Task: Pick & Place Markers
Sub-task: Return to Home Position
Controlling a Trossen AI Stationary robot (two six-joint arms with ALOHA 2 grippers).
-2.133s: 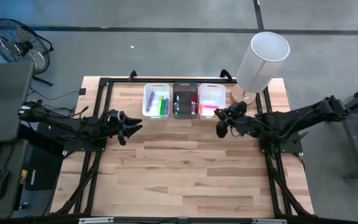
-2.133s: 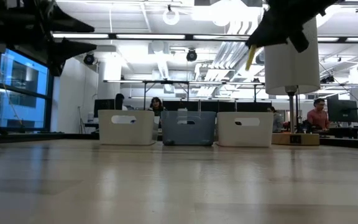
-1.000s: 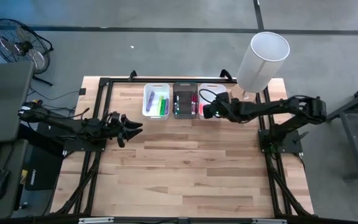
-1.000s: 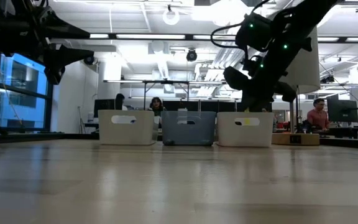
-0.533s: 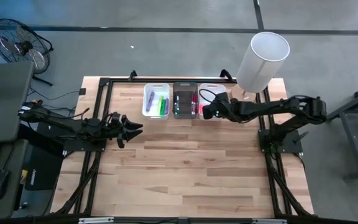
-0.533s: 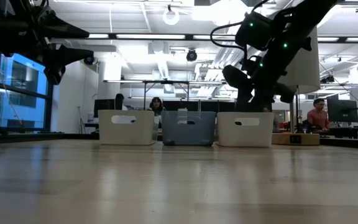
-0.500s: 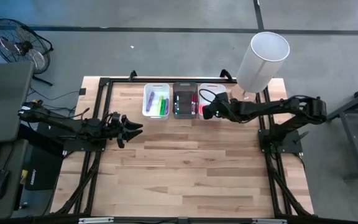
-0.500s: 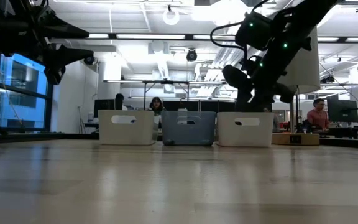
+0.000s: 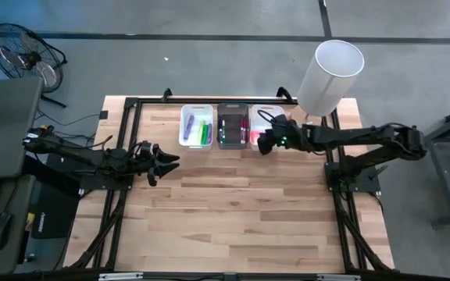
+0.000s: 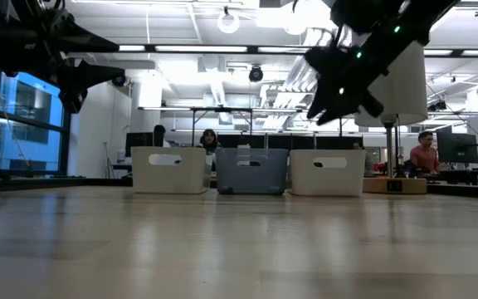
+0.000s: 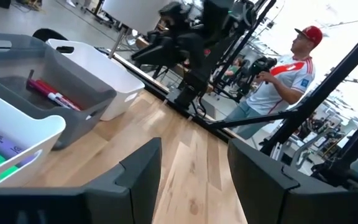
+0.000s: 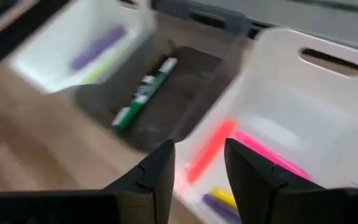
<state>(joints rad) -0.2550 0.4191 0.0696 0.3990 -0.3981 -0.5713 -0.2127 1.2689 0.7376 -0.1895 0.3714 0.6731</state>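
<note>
Pink and yellow markers (image 12: 211,149) lay in the right white bin (image 9: 268,107), at twelve o'clock from my right gripper (image 9: 264,145); its fingers (image 12: 157,177) stood released, empty. My left gripper (image 9: 169,160) waited at nine o'clock, likewise released.

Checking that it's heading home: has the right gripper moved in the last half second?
Yes. The right gripper has risen well clear of the right white bin; before, it hung just over that bin's rim.
</note>
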